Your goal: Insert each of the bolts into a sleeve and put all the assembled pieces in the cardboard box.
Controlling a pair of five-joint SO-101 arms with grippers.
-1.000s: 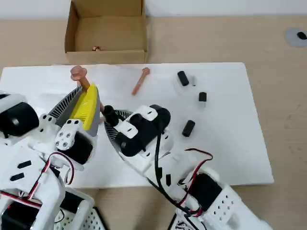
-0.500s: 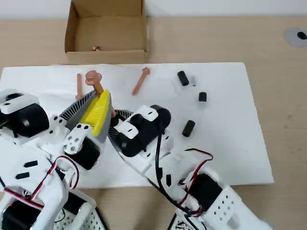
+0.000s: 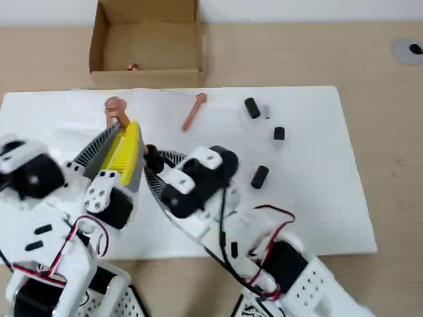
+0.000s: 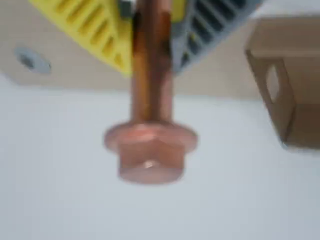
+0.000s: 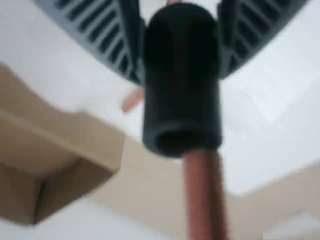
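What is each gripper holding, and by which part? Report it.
Left gripper: copper bolt, clamped on its shank, head free. Right gripper: black sleeve, clamped across its sides.

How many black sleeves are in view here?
4. One sleeve is in the right tool; three lie on the white sheet: far sleeve, middle sleeve, near sleeve. The arms may hide more.

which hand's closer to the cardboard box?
Left. The left hand, holding a bolt, is close to the cardboard box; the right hand, holding a sleeve, sits farther from it.
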